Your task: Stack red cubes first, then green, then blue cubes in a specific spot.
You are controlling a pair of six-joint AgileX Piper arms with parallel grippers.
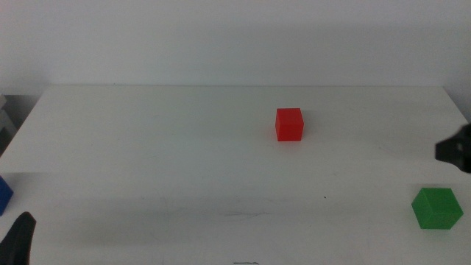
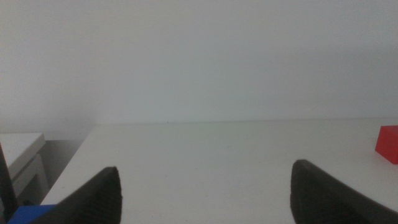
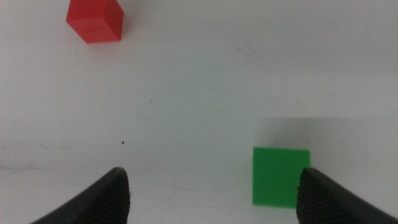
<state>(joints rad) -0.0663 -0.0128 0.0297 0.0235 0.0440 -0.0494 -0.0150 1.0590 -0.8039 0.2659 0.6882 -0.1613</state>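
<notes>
The red cube (image 1: 289,124) stands alone on the white table, right of centre toward the back; it also shows as the red cube (image 3: 94,20) and at the picture's edge as the red cube (image 2: 388,144). Near the front right lies the green cube (image 1: 436,208). My right gripper (image 3: 214,196) hovers open above the table, the green cube (image 3: 280,176) lying below it close to one jaw, untouched. The blue cube (image 1: 4,195) is cut off by the left edge. My left gripper (image 1: 20,239) waits raised at the front left, open and empty.
White tabletop (image 1: 169,147) runs to a white wall at the back. A pale grey object (image 1: 4,118) sits beyond the table's left edge. The right arm's dark body (image 1: 456,151) hangs over the table's right side.
</notes>
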